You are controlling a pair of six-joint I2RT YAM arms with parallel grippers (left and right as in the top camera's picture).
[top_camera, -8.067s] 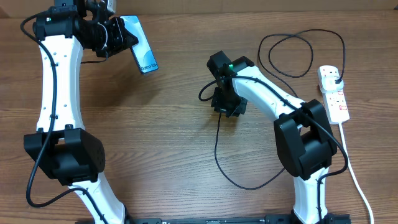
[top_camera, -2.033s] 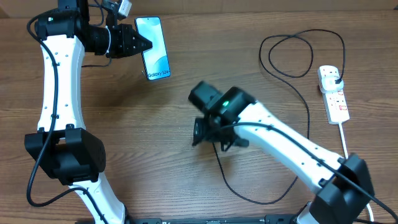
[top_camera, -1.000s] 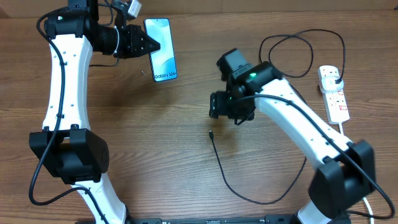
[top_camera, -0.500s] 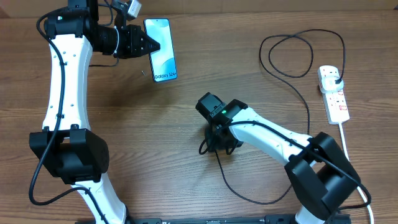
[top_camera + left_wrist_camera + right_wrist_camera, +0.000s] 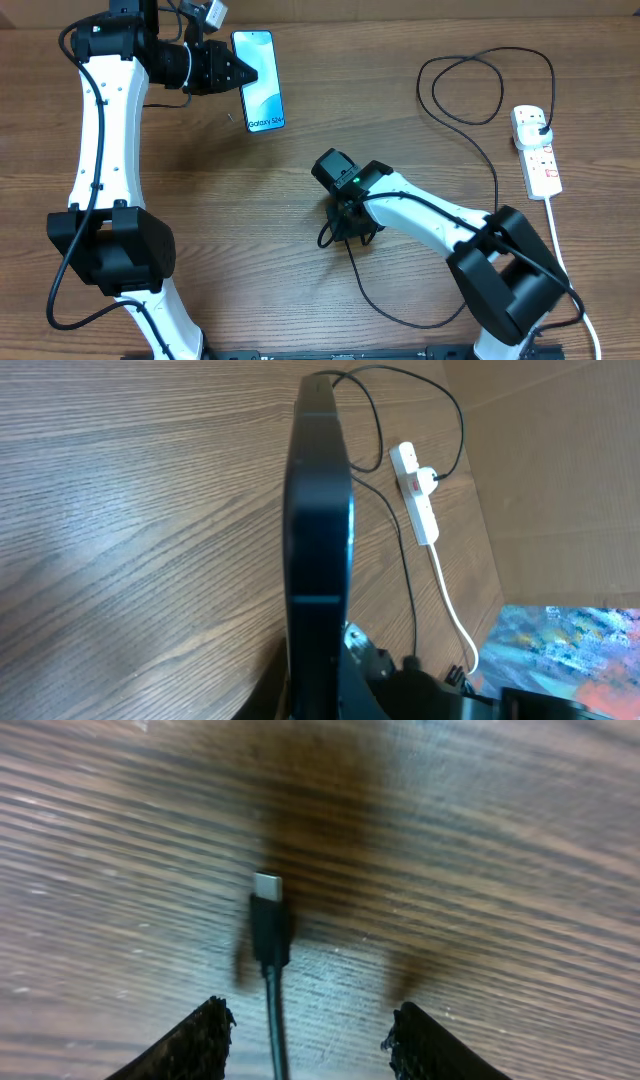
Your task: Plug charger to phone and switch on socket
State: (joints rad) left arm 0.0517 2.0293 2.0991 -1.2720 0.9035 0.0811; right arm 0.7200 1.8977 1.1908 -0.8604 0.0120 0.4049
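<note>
My left gripper [image 5: 238,73] is shut on the left edge of the phone [image 5: 259,80], holding it above the table at the back left with its lit screen facing up. In the left wrist view the phone [image 5: 320,510] shows edge-on as a dark slab. The charger's black cable [image 5: 385,305] loops across the table to its plug in the white socket [image 5: 541,160] at the right edge. The charger's connector tip [image 5: 268,910] lies flat on the wood. My right gripper [image 5: 307,1038] is open, pointing down, with the cable running between its fingers [image 5: 190,1045] and touching neither.
The socket's thick white cord [image 5: 570,285] runs down the right side towards the front edge. The black cable makes a wide loop [image 5: 480,85] at the back right. A brown cardboard wall [image 5: 560,460] stands beyond the socket.
My right arm has swung down and left from mid-table onto the cable's free end, and its jaws have opened wider around the cable. The left arm and the phone have moved a little to the right.
</note>
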